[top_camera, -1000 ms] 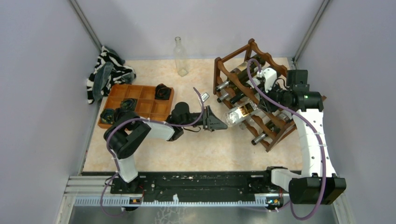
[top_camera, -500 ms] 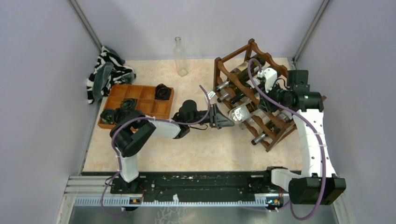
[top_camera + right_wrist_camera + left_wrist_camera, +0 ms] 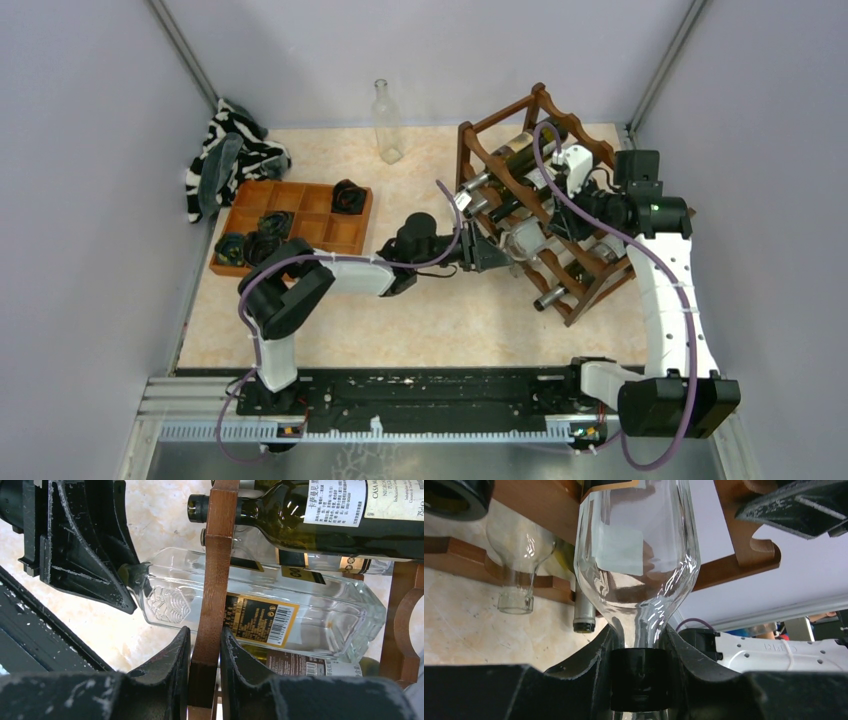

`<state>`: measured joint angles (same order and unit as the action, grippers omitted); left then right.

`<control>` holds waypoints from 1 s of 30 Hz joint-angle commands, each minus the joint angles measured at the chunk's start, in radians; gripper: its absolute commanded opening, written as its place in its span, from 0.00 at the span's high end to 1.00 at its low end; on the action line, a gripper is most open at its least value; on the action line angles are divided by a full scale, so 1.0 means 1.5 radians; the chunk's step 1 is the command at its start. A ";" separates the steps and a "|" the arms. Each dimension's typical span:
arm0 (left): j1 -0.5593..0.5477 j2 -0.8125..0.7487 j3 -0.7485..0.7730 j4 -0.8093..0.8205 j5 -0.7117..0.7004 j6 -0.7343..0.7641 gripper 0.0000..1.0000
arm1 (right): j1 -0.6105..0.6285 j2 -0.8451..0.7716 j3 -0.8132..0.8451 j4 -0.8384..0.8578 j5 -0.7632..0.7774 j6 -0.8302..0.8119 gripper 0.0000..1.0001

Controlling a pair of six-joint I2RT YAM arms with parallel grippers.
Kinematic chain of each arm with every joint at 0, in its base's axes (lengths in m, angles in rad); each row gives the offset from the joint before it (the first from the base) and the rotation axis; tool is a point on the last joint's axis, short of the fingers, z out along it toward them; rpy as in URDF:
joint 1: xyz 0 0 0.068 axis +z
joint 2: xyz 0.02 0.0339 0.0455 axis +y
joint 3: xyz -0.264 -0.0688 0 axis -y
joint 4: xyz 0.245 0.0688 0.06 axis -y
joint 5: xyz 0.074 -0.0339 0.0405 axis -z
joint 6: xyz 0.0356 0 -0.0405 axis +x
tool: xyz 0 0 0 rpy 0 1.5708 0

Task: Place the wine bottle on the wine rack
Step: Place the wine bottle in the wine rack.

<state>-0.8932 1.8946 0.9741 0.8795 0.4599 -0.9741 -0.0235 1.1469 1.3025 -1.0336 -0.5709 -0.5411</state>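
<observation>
Left tool (image 3: 639, 647) clamps the neck of a clear wine bottle (image 3: 310, 610), which lies mostly inside a middle tier of the wooden wine rack (image 3: 214, 555). Right tool (image 3: 205, 645) pinches a rack upright. Insertion seems nearly done; next, seat it, then release.

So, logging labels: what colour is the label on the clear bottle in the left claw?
Label: black with gold print, best in right wrist view.
</observation>
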 commanded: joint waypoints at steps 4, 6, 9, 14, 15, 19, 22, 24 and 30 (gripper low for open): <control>0.002 -0.002 0.061 0.086 -0.054 0.057 1.00 | 0.038 0.016 0.012 0.045 -0.194 0.006 1.00; 0.002 0.000 0.065 0.087 -0.052 0.073 1.00 | 0.042 0.018 0.013 0.048 -0.195 0.006 1.00; 0.002 0.011 0.074 0.089 -0.046 0.092 1.00 | 0.047 0.022 0.014 0.052 -0.197 0.008 1.00; 0.002 0.023 0.072 0.100 -0.048 0.080 1.00 | 0.048 0.022 0.003 0.053 -0.192 0.009 1.00; 0.002 0.023 0.066 0.107 -0.050 0.073 1.00 | 0.048 0.022 0.001 0.051 -0.191 0.008 0.97; 0.002 0.018 0.042 0.130 -0.070 0.059 1.00 | 0.049 0.016 0.008 0.046 -0.194 0.008 0.43; -0.002 0.017 0.043 0.134 -0.080 0.063 1.00 | 0.047 0.020 0.041 0.036 -0.203 0.012 0.21; -0.005 0.016 0.044 0.133 -0.089 0.069 1.00 | 0.042 0.028 0.073 0.026 -0.207 0.017 0.02; -0.013 0.016 0.040 0.132 -0.115 0.080 1.00 | 0.000 0.047 0.150 0.020 -0.223 0.043 0.02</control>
<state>-0.9058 1.9354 1.0241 0.9211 0.3477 -0.8818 0.0143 1.2186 1.4307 -1.0248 -0.8227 -0.5068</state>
